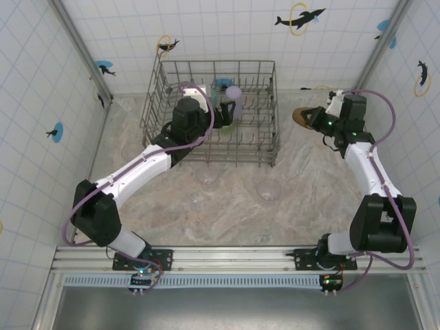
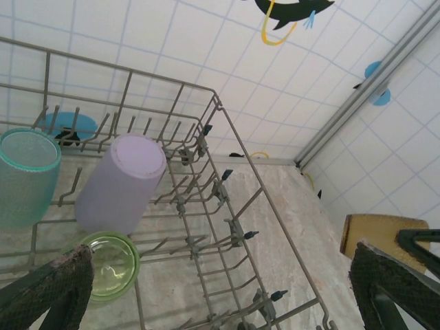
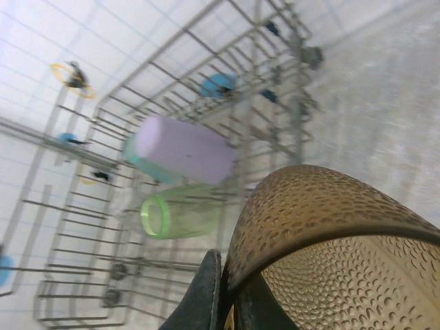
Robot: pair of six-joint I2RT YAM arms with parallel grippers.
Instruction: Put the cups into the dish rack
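Note:
The grey wire dish rack (image 1: 213, 63) stands at the back of the table. Inside it are a teal cup (image 1: 221, 84), a lavender cup (image 1: 234, 91) and a light green cup (image 1: 227, 124). My left gripper (image 1: 221, 111) hovers over the rack interior, open and empty; in the left wrist view its fingertips (image 2: 55, 289) sit wide apart above the tines beside the green cup (image 2: 110, 265). My right gripper (image 1: 317, 118) is right of the rack, shut on the rim of the amber-brown cup (image 1: 302, 116). In the right wrist view, that cup (image 3: 330, 227) is pinched by a dark finger (image 3: 206, 295).
Clear cups stand on the marble table in front of the rack: one (image 1: 268, 190) at centre right and one (image 1: 197, 201) nearer the left arm. Tiled walls close in both sides and the back. The rack's tall right wall (image 1: 276, 103) lies between the amber cup and the rack interior.

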